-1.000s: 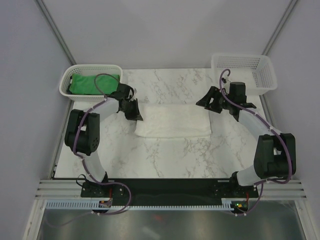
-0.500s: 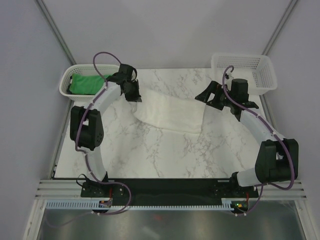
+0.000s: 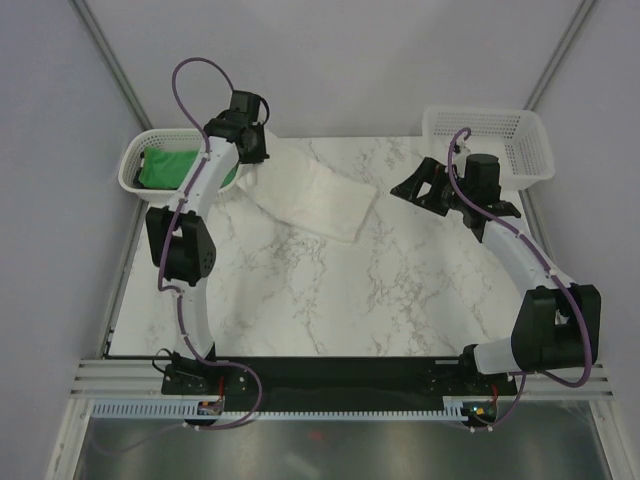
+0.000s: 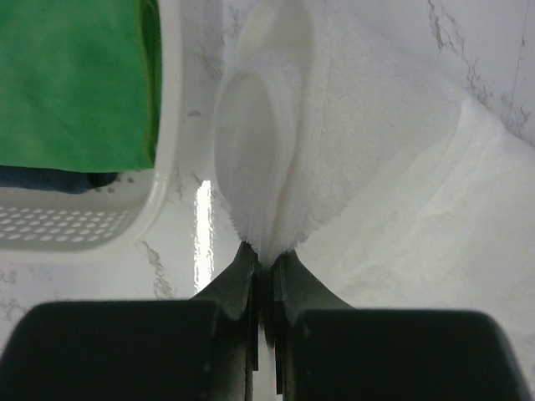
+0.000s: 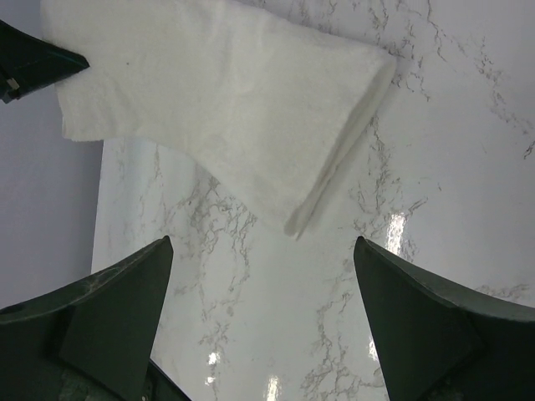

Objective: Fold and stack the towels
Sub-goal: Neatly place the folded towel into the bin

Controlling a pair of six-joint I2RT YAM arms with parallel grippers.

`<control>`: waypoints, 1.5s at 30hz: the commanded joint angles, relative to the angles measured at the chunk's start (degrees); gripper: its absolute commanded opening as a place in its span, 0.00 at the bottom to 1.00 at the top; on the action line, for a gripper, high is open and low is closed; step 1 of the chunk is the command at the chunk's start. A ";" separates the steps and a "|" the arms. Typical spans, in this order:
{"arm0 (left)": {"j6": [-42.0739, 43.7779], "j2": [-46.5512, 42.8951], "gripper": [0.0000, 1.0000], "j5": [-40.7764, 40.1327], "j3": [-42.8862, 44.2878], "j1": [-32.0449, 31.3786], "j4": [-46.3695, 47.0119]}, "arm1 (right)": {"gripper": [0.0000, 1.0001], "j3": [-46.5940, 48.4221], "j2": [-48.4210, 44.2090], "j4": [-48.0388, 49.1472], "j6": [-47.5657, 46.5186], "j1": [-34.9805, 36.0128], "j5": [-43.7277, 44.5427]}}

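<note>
White terry cloth is pinched between the tightly closed fingers of our left hand [image 4: 266,257]. It grips the white towel [image 4: 368,159] by a bunched edge, and from that grip the folded cloth spreads away over the marble worktop [image 3: 350,290].

From above, we see the left hand holding this end at the far left of the worktop, just beside the left basket [image 3: 133,170]. The towel's other end reaches toward the middle of the marble. Inside that basket the green towel [image 4: 75,83] lies on the navy towel [image 4: 42,178], of which only a dark strip shows below the green.

Our right hand [image 5: 261,246] is spread wide and grasps nothing. It hangs over bare marble, near the towel's folded free end but apart from it. Beyond it, at the far right corner of the worktop, sits the right basket [image 3: 490,125].
</note>
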 commanded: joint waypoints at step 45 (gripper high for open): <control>15.47 18.00 0.02 -24.05 17.38 22.17 20.35 | 0.98 -0.21 -4.07 3.79 -1.73 0.14 -1.66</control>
